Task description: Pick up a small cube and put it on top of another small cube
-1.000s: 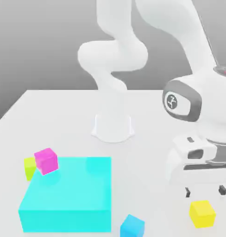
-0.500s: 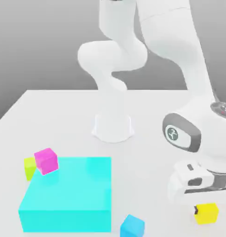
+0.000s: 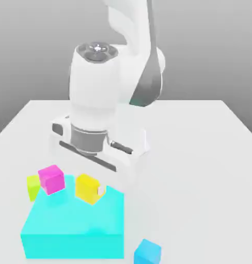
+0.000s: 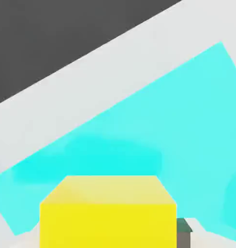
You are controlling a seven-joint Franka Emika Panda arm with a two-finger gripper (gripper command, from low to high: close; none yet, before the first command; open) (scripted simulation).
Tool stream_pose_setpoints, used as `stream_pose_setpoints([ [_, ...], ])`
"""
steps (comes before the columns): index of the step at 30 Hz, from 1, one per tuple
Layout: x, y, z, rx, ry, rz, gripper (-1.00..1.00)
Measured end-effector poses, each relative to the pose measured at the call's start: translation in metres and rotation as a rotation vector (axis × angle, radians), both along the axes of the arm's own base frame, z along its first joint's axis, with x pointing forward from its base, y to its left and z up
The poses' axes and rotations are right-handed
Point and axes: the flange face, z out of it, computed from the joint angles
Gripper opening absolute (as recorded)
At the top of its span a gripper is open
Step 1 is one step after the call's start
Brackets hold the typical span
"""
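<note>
Pincer (image 3: 92,192) of the white robot arm was clamped on the small bright yellow cube (image 3: 88,187), carrying it tilted and clear of the surface, above the big flat cyan block (image 3: 71,227). A small magenta cube (image 3: 51,179), probably the stacking target, sat just off to the exterior view's left of the grip, a dull lime cube (image 3: 32,186) beyond it. A small blue cube (image 3: 147,252) lay on the white table (image 3: 200,154), well off to the right.
</note>
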Motion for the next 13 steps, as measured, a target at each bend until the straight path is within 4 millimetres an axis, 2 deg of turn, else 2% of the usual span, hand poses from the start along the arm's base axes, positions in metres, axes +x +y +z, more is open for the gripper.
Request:
stream_pose_setpoints([
  [3, -0.040, -0.048, 0.019, 0.039, -0.025, -0.162, -1.00],
  [5, -0.065, -0.072, 0.025, 0.071, -0.045, -0.254, -1.00],
  [9, -0.074, -0.081, -0.014, 0.084, -0.054, -0.290, -1.00],
  [10, -0.075, -0.081, -0.026, 0.084, -0.054, -0.291, 1.00],
  [13, -0.075, -0.081, -0.026, 0.084, -0.054, -0.291, 1.00],
])
